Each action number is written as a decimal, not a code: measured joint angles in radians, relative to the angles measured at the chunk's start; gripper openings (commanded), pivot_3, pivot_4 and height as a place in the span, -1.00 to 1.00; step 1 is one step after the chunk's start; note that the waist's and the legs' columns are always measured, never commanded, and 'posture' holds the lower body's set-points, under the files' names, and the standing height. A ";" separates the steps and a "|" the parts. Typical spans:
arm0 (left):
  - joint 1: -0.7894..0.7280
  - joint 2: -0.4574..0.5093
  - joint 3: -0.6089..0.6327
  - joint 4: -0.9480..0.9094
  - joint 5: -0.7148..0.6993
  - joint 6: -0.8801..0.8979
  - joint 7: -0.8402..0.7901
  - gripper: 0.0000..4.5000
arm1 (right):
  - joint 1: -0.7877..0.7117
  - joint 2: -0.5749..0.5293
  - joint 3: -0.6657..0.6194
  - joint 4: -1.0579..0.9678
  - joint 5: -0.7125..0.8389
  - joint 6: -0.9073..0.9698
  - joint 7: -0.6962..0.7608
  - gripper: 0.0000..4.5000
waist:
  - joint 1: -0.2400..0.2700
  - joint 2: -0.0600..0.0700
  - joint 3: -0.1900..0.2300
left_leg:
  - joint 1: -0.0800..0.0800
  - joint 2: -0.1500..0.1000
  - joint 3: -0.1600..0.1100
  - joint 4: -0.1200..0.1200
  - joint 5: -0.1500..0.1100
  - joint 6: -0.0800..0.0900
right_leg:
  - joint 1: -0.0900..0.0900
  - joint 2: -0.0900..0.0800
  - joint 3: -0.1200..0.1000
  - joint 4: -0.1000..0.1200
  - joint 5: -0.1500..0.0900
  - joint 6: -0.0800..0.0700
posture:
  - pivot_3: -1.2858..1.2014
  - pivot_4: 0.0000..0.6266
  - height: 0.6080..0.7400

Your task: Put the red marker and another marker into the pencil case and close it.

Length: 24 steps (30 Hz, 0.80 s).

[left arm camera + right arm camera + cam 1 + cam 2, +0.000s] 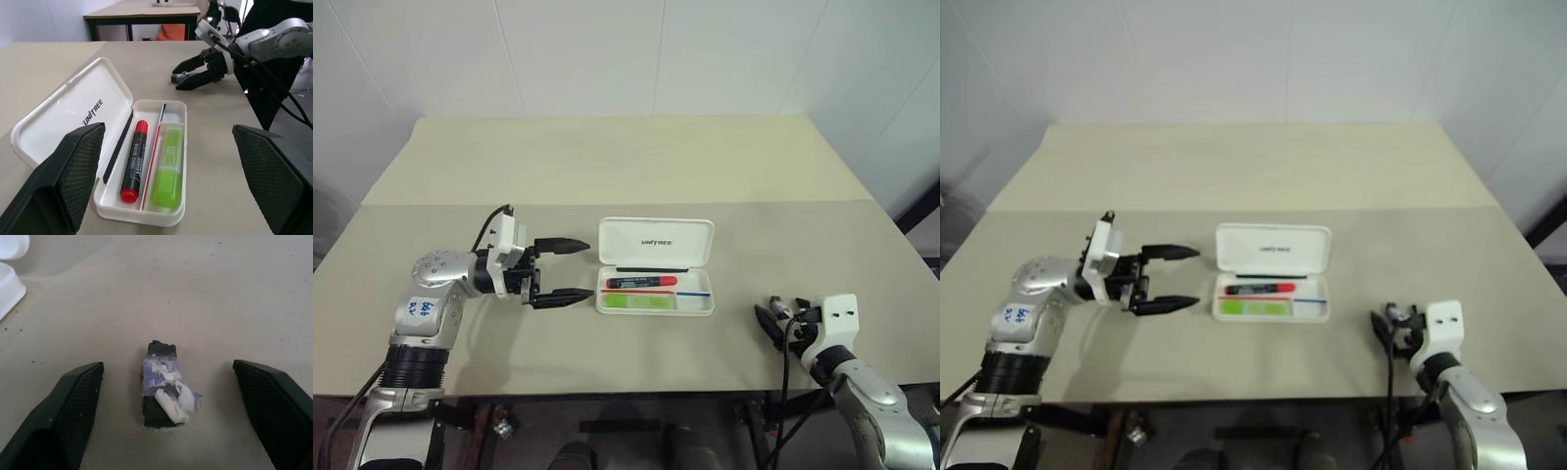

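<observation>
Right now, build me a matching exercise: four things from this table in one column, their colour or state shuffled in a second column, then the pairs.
Things:
1. pencil case
2. red marker
3. highlighter
4. left gripper

States:
A. light green, lying in the tray
B. lid up, white
C. fingers spread, beside the case
D. black barrel, lying in the tray

Pairs: 1-B, 2-D, 3-A, 4-C
</observation>
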 measured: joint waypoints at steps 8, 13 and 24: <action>-0.004 0.007 0.000 0.001 0.000 -0.011 0.003 1.00 | 0.010 0.033 0.010 -0.008 -0.007 -0.021 -0.008 -0.50 | 0.003 -0.001 -0.001 | 0.001 -0.001 0.000 0.001 0.000 0.000 | 0.002 0.000 0.000 0.000 0.000 0.000 | 0.03 -0.52 1.00; -0.017 0.007 0.000 0.004 0.000 -0.023 0.004 1.00 | 0.006 0.034 0.013 -0.007 -0.013 -0.023 -0.008 -0.82 | 0.002 -0.001 -0.001 | 0.001 0.000 0.000 0.000 0.000 0.000 | 0.002 0.000 0.000 -0.001 0.000 0.000 | 0.03 -0.52 1.00; -0.027 0.005 -0.011 0.019 0.002 -0.052 -0.010 1.00 | -0.204 -0.231 0.011 0.143 0.033 -0.162 0.363 -0.82 | -0.016 0.000 0.000 | 0.001 0.001 0.000 -0.001 0.000 0.001 | 0.002 0.001 0.000 -0.001 0.000 0.001 | 0.03 -0.52 1.00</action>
